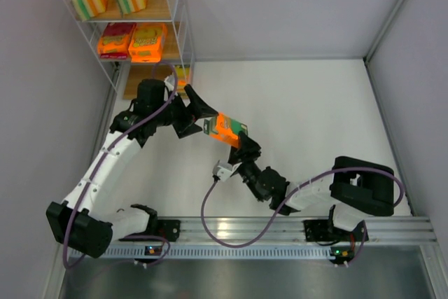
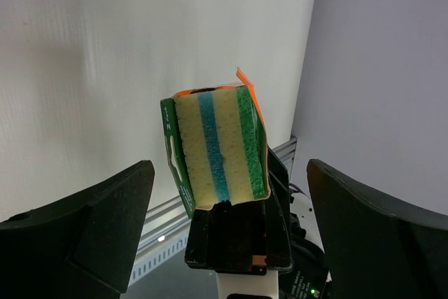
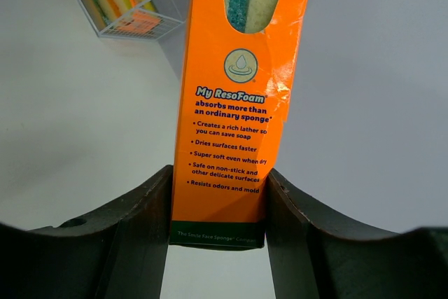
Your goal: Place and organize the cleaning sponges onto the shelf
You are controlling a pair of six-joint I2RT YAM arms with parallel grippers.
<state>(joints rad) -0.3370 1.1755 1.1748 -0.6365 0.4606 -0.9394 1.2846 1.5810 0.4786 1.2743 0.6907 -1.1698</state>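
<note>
R jaws tight on orange "My ResoFoam" sponge pack [image 3: 234, 110], L jaws wide apart nearby

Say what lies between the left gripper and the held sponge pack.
Nothing: the left wrist view shows bare air from the open left gripper to the sponge pack in the right gripper.

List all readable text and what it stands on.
On the held orange sponge pack:
"My ResoFoam"
"absorbs more than an ordinary sponge"
"Creates a rich lather so you can save soap"
"Dries surfaces faster"
"Super soft even when dry"
"Safe on non-stick and other delicate surfaces"
"Resists odors and mold"
"The Smile Face Sponge Company"
Too small: print on packs on the shelf.
</note>
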